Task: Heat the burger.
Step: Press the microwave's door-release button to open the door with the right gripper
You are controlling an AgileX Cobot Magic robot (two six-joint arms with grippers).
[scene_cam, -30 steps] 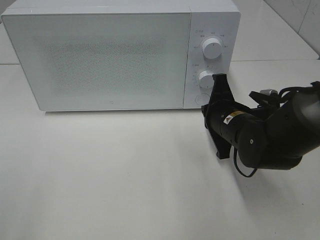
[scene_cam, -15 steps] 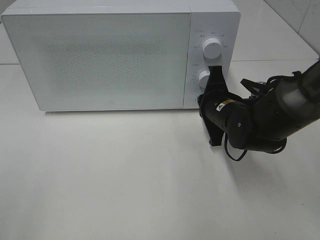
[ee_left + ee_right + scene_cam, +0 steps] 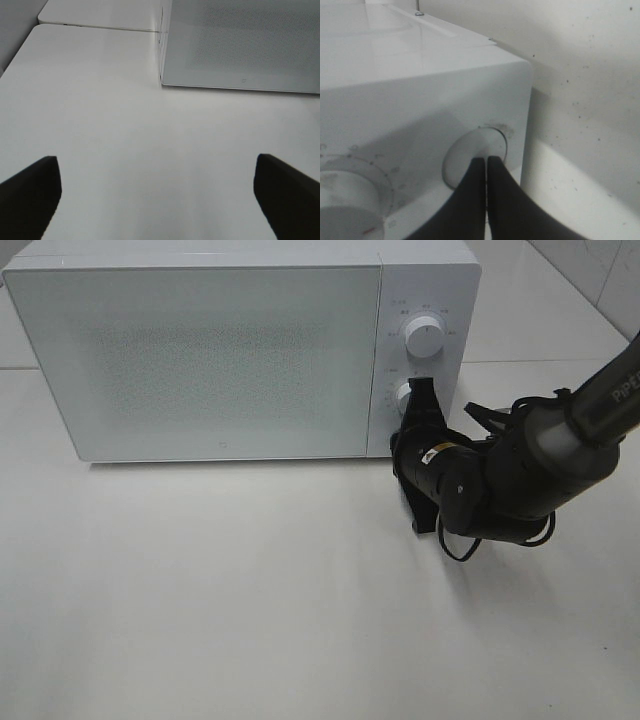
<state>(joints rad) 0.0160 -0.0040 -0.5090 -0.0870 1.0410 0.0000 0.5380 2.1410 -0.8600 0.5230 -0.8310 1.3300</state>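
Over at the microwave (image 3: 200, 360) now: white, boxy, parked on the pale table (image 3: 250, 620), door (image 3: 210, 410) shut flat. Frosted, speckled front on that door, so no seeing through it. Burger out of sight in all three views; whereabouts and looks impossible to tell.

Down the control panel (image 3: 440, 300) at the microwave's right end: upper knob (image 3: 425, 338) in the clear, lower knob (image 3: 404, 397) half hidden behind black metal. And there, the right gripper (image 3: 405, 448), reaching in from the right edge of the high view on a bulky black arm, nose-on to the panel just below that lower knob. Loop of black cable (image 3: 455, 545) hanging under the wrist.

Close up from the right wrist — fingers (image 3: 472, 195) pressed tight together, nothing between them, right gripper (image 3: 486, 161) tip-first against the round button (image 3: 462, 157) near the panel's lower corner. Tips touching the button's face, from the look of it. Lower knob (image 3: 345, 200) just beside, off to one side of the fingers.

Over on the left wrist view — left gripper (image 3: 155, 160) spread wide, dark fingers (image 3: 30, 195) at either edge of the frame, bare table (image 3: 150, 125) between them, nothing held. Microwave (image 3: 240, 45) ahead of it, well apart, door corner and one side wall showing. Left gripper itself out of the high view.
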